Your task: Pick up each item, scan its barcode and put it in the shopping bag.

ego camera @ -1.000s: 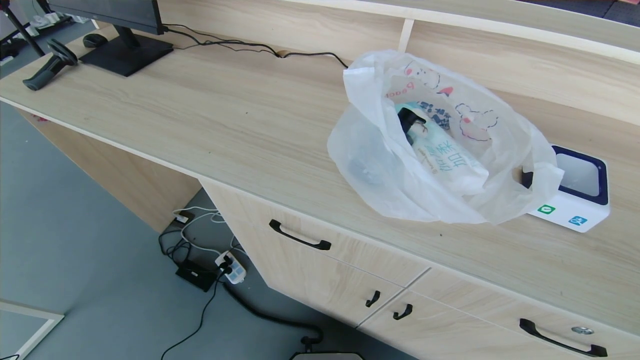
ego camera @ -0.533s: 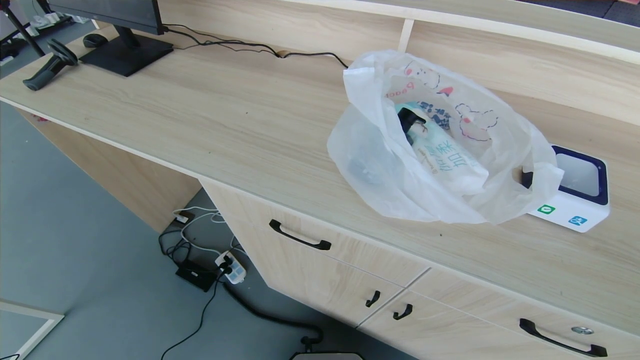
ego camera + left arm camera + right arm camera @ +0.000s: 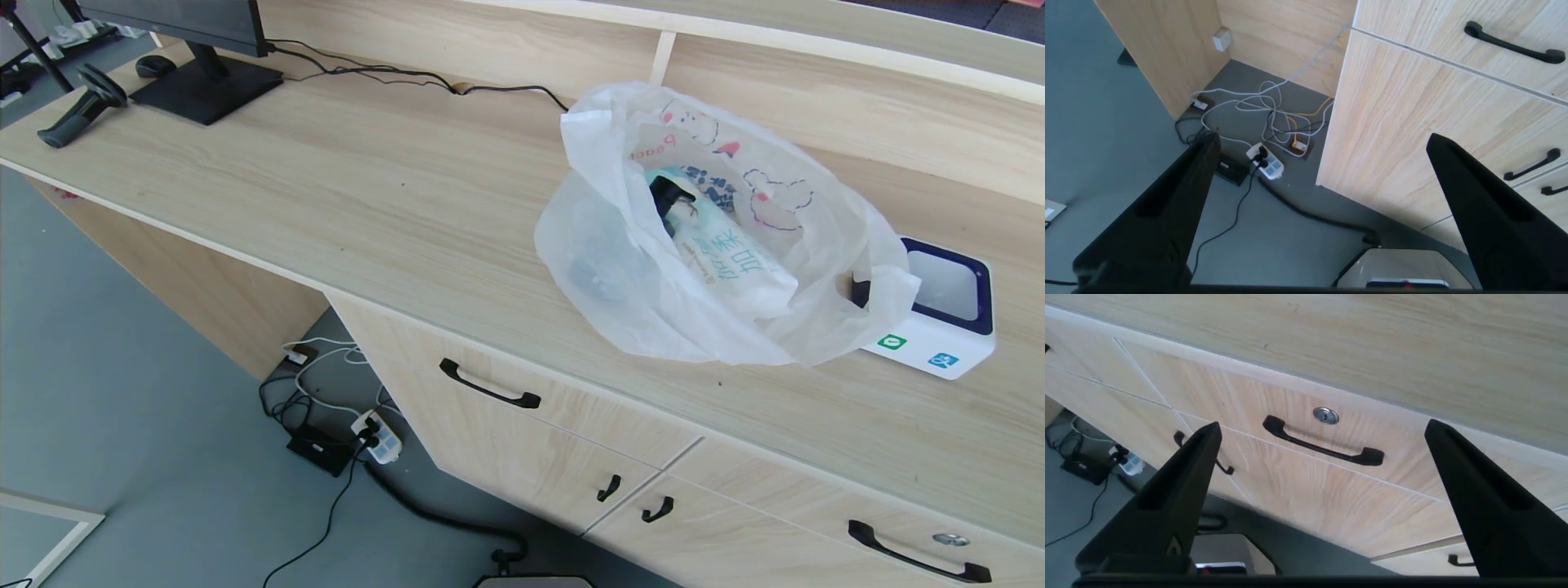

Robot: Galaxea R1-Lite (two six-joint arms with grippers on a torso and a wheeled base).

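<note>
White translucent plastic forms the shopping bag [image 3: 620,294], which sits on the wooden counter [image 3: 367,188] at centre right of the head view with its mouth open. 1 bottle [image 3: 735,261] with a dark pump cap lies tilted inside it. A white box scanner [image 3: 939,343] with a dark blue rim stands at the right of the frame, touching the bag's edge. A black handheld scanner [image 3: 77,106] lies at the upper left, beside the monitor stand [image 3: 208,82] and a mouse [image 3: 153,65], well apart from the bag.

My left claw [image 3: 1323,139] has its 2 fingers [image 3: 1167,220] spread wide with nothing between them. It hangs below counter level, facing the grey floor, a tangle of cables [image 3: 1266,122] and a power strip [image 3: 1267,166] beside the cabinet.

My right claw [image 3: 1323,425] is likewise spread and holds nothing. It faces a drawer front with 1 black handle [image 3: 1323,441] and a round lock [image 3: 1327,416] just above that handle.
</note>
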